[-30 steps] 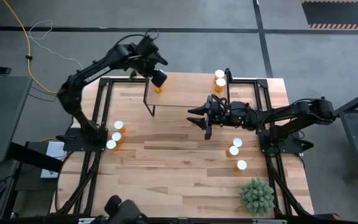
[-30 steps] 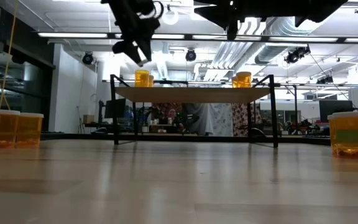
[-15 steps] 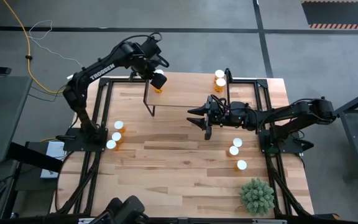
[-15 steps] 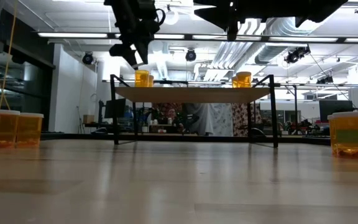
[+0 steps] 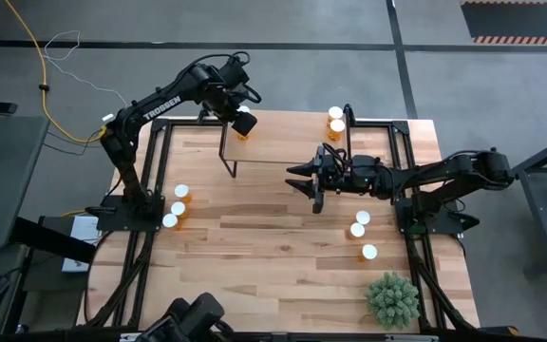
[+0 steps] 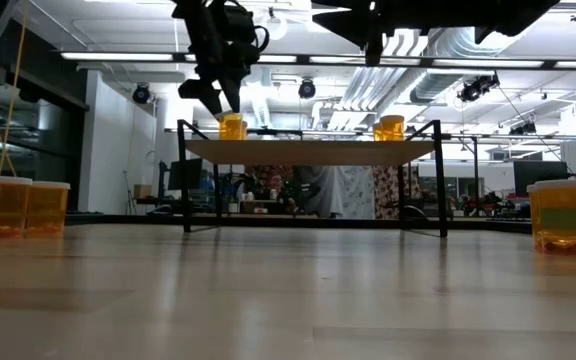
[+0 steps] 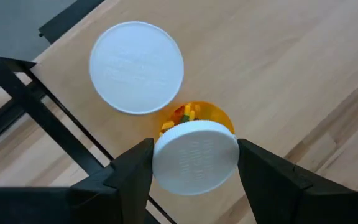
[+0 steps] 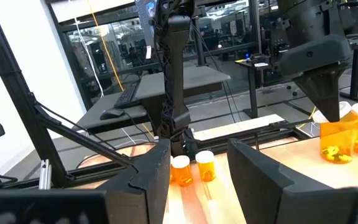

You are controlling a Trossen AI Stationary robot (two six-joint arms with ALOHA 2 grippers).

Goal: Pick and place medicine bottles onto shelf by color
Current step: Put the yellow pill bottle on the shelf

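Left tool poised over the far left end of the shelf, jaws partly apart. In the left wrist view, dark fingers flanking the white cap of the nearer shelf bottle, with a second capped bottle just beyond it on the board. From the low view, tips just above that cap and the bottle standing on the shelf, so nothing lifted; actual contact with the cap not clear from any view. From above, only a sliver of orange visible under the tool.

Right tool hanging over the bench just near of the shelf's right half, jaws spread with only air between them, as seen in the right wrist view.

Inside the nearer shelf bottle, small yellow and orange pills visible through the orange wall beside the cap, in the left wrist view only; yellow bits in its base also seen from the right wrist view.

Far right corner of the shelf: a pair of bottles, touching; only one distinguishable in the low view.

Left side of the bench: three bottles in a tight row, upright. Right side: three more bottles, loosely spaced. Green spiky plant at the near right corner.
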